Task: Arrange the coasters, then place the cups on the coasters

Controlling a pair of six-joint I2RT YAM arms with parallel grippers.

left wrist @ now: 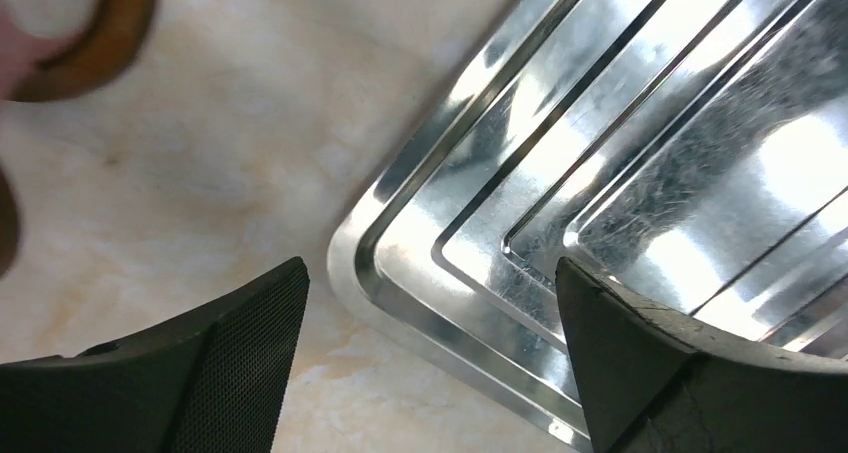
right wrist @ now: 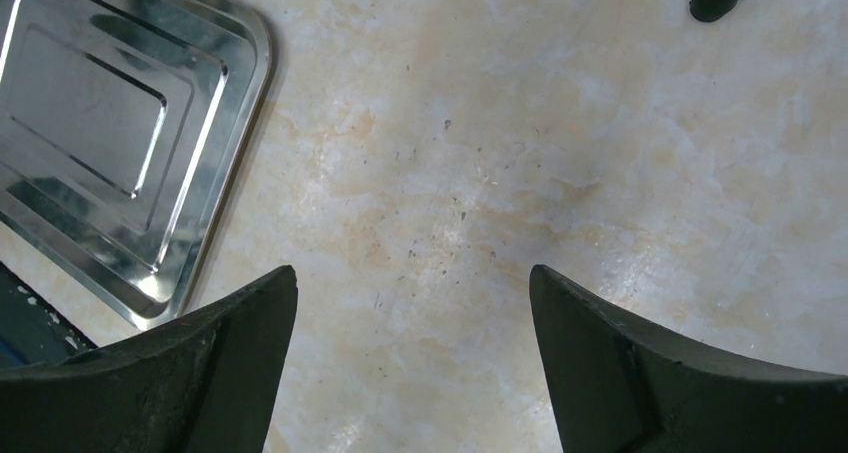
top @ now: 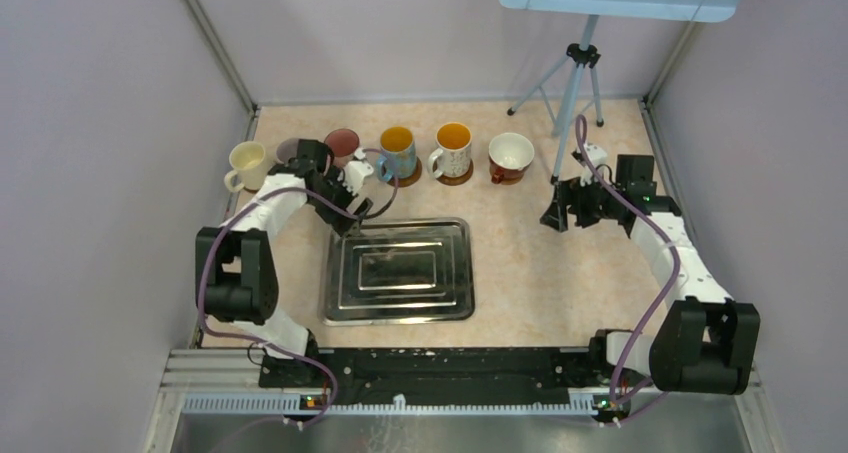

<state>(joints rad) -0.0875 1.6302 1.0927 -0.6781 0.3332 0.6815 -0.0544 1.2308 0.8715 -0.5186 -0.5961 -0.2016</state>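
Pink glazed handled mug [top: 342, 141], likely rigid, slick, chippable; you take it by the rim wall; left gripper [left wrist: 430, 273] and right gripper [right wrist: 412, 273] both spread, empty.

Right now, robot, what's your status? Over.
Left gripper open, empty, above tray corner. Right gripper open, empty. Cups in back row, coasters showing under some; left arm covers some.

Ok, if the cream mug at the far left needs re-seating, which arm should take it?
Left. The left fingers, open, hover by the tray's far-left corner, closer to the cream mug than the right ones. The right fingers, also open, sit past the row's opposite end.
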